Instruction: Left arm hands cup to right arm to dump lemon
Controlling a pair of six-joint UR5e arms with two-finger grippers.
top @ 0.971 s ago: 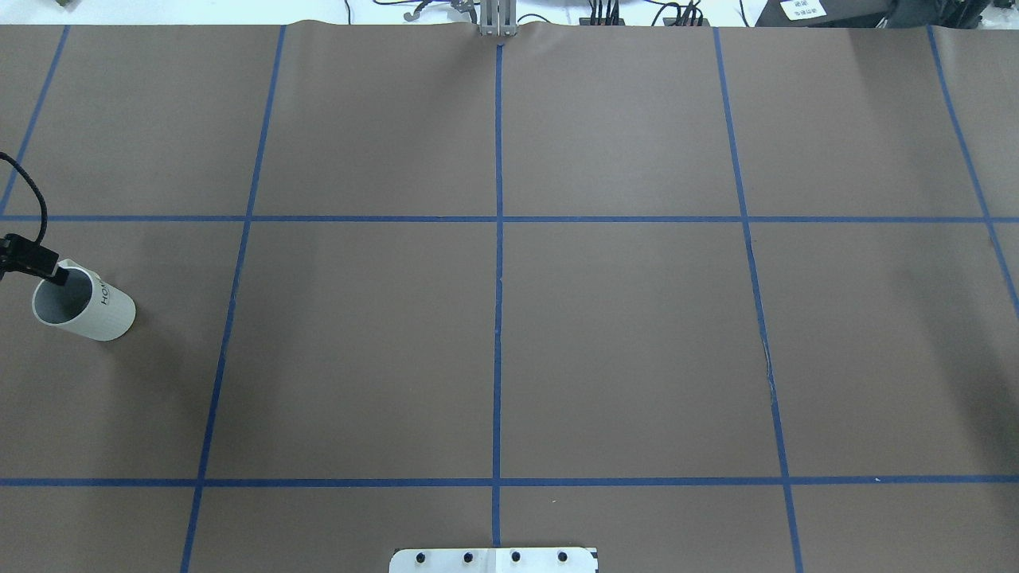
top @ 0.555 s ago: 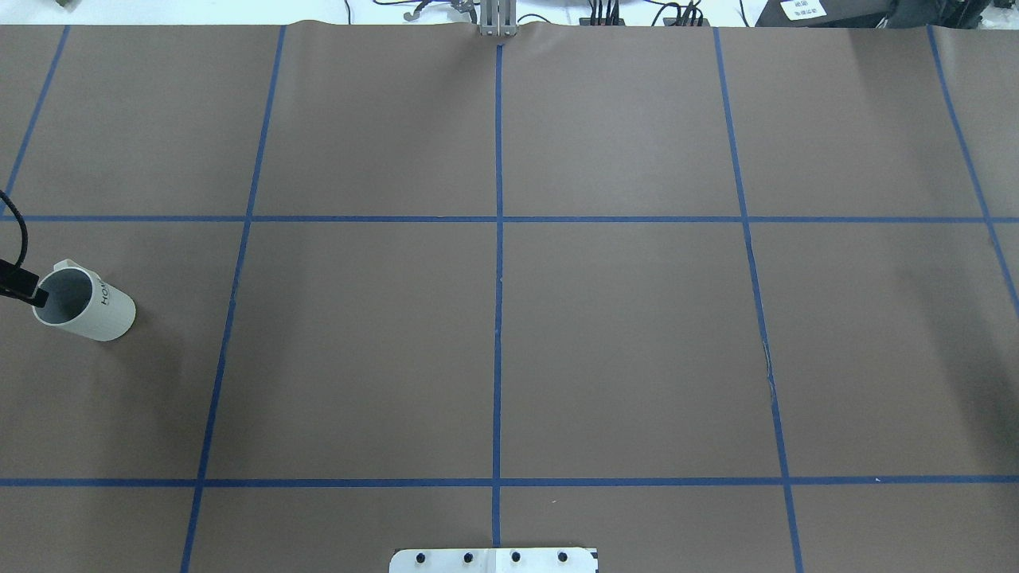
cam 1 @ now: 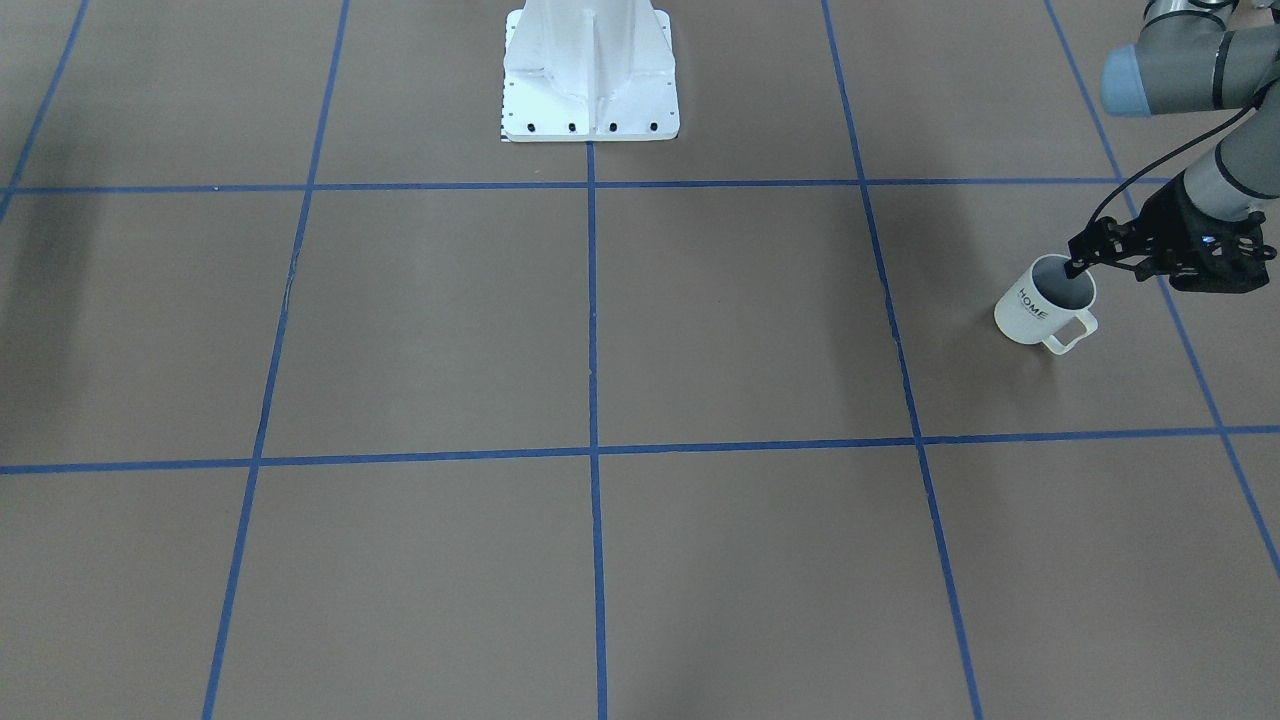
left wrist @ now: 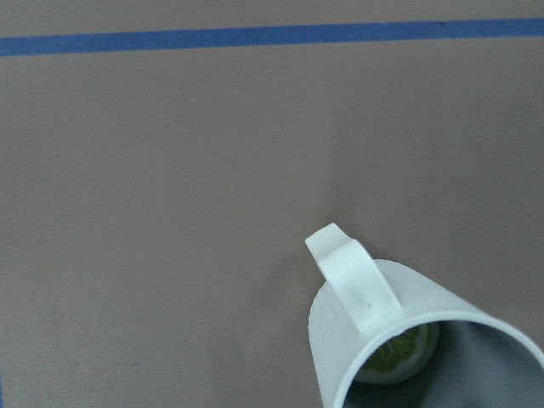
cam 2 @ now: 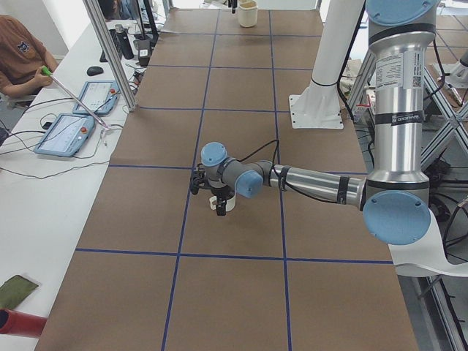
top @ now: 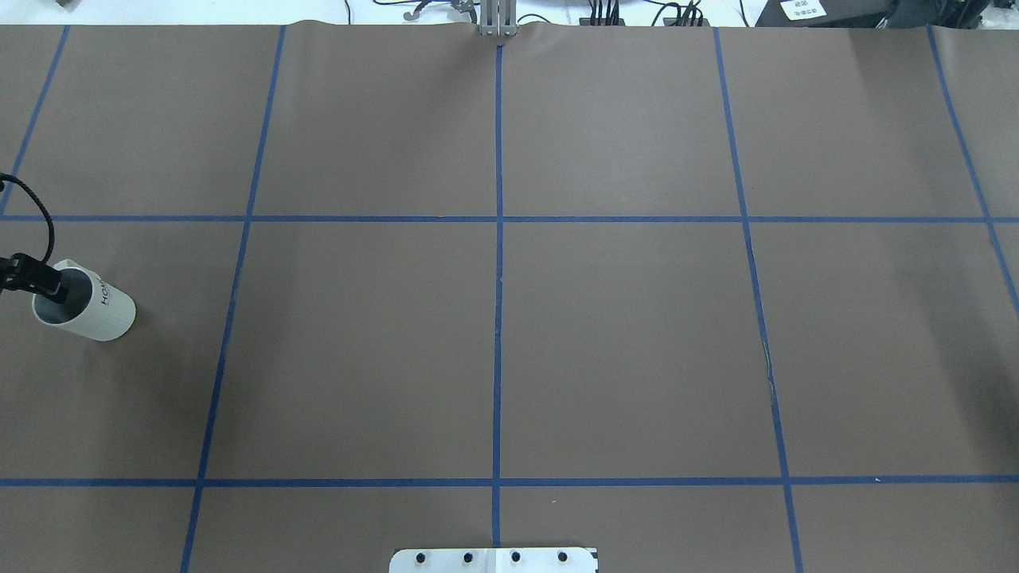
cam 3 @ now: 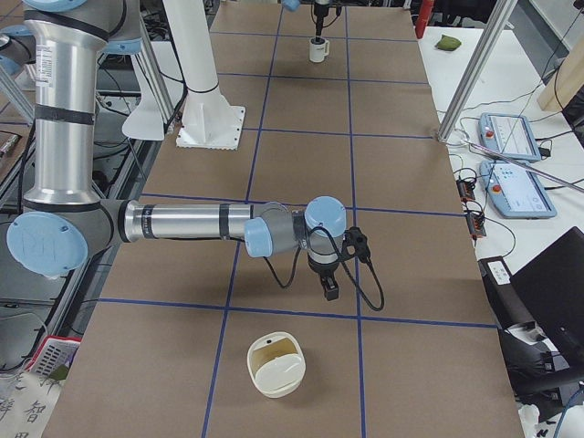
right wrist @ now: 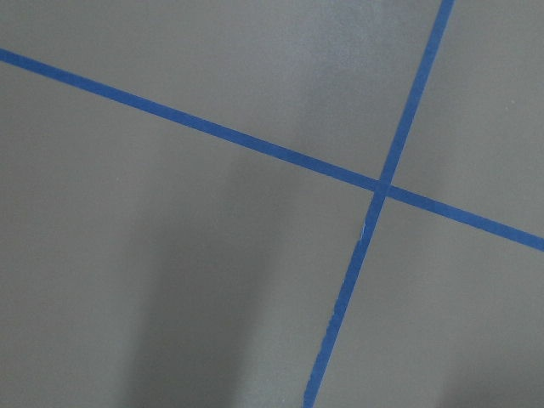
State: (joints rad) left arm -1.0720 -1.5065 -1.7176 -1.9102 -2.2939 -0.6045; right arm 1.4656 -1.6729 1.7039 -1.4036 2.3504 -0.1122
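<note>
Exterior front-facing view has the left jaws at the rim of the cup (cam 1: 1042,303), on the wall toward the robot's left. From overhead, one black finger (top: 48,278) dips into the grey mouth, but I cannot tell whether the pair is pinching that wall. The cup stands upright on the table (top: 493,342), far out on the robot's left, its handle turned away from the robot. The lemon (left wrist: 398,357) lies at its bottom, pale cut face showing. The left arm (cam 1: 1232,168) reaches down to it from the side.

To do this well, I judge, the grasp wants one finger inside and one outside, square on the wall and clear of the handle. Then a straight lift, mouth kept level, so the lemon stays put. Leaving the handle side free would give the right arm (cam 3: 182,222) something to take. The right jaws hang above the table, well apart from the cup, and I cannot tell their state.

Only "HOME", black on the cup's side, can be read.
</note>
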